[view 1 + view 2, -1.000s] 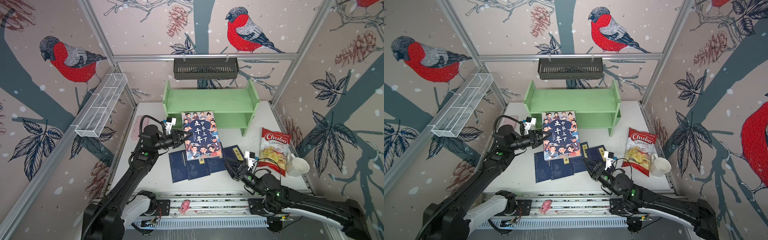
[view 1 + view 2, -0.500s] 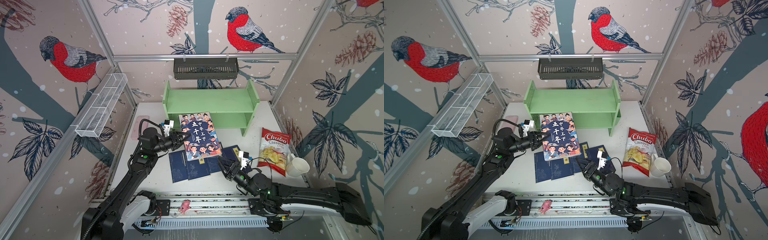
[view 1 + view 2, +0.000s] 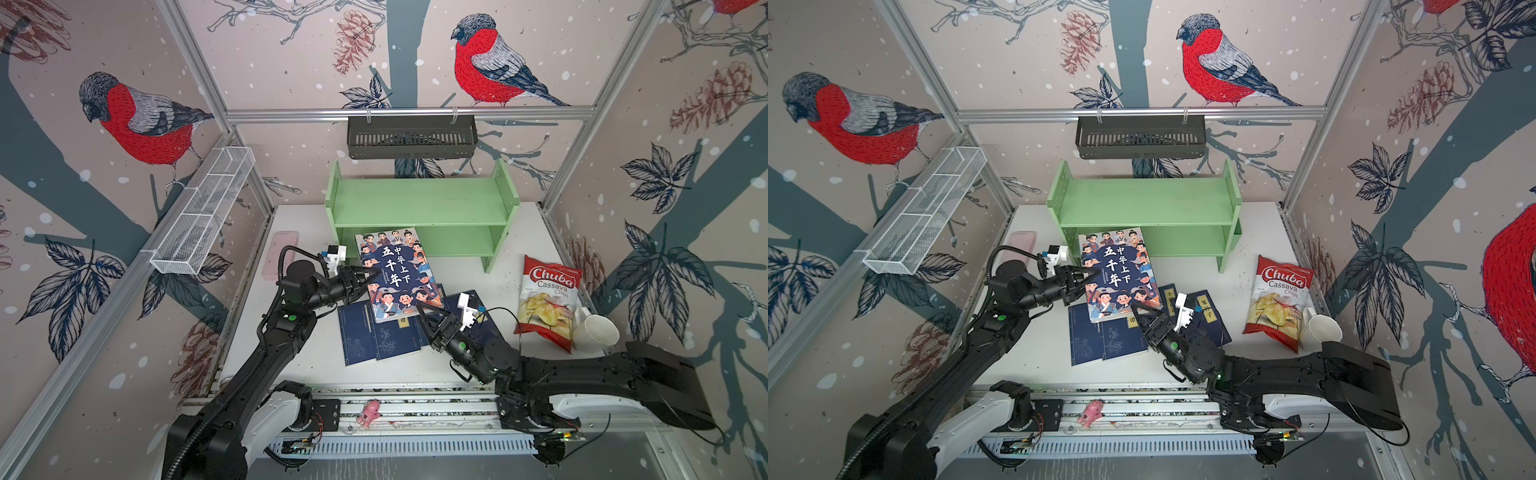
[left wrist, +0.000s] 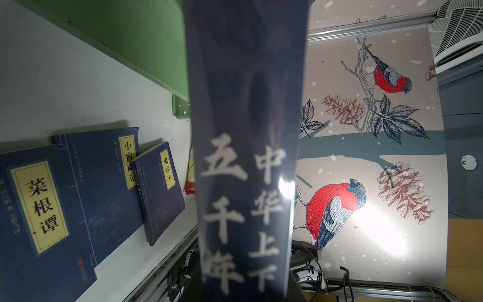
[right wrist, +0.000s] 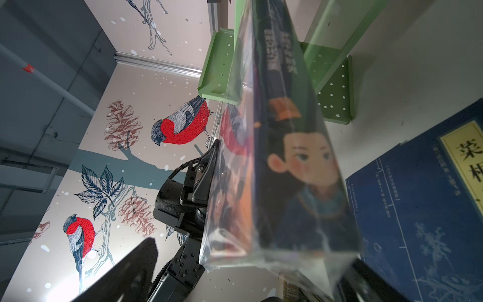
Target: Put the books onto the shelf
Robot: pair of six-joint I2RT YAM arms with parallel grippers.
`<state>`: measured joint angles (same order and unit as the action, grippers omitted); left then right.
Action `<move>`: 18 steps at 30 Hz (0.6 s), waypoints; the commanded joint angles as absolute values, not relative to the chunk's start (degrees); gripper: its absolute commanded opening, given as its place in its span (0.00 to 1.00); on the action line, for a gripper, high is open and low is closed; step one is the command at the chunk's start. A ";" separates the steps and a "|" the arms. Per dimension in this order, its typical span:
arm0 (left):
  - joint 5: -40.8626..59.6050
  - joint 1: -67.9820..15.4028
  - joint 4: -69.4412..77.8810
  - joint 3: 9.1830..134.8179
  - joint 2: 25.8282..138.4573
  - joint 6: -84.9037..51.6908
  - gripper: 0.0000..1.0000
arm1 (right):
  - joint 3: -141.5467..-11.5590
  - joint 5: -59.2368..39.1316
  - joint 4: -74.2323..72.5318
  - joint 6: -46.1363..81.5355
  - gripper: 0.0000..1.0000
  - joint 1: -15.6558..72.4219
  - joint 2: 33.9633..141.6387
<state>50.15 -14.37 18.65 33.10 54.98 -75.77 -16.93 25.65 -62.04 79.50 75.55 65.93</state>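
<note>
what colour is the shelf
The shelf is light green, seen best in a top view.

The left arm (image 3: 266,361) and right arm (image 3: 582,370) are matte black, with white bases (image 3: 274,411), looping black cables (image 3: 286,254), green lights (image 3: 293,318) and white wrist brackets (image 3: 335,257).

Cartoon book aloft, navy ones flat

The large colourful book (image 3: 395,274) hangs tilted before the light green shelf (image 3: 424,203) (two tiers, upright side panels), its left edge pinched in the left claw (image 3: 360,280). Four navy paperbacks (image 3: 374,338) with yellow labels lie fanned on the table (image 3: 457,272), partly beneath it.
</note>
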 commanded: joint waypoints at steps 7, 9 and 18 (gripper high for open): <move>51.32 -14.41 32.08 32.09 54.24 -79.15 0.00 | -19.69 26.47 -70.60 79.63 0.88 75.01 71.50; 51.33 -14.47 32.54 31.73 53.93 -79.61 0.00 | -19.98 26.43 -72.41 79.85 0.82 74.81 73.31; 51.43 -14.74 32.83 30.96 52.65 -80.84 0.00 | -23.51 24.25 -73.67 79.34 0.69 73.49 78.88</move>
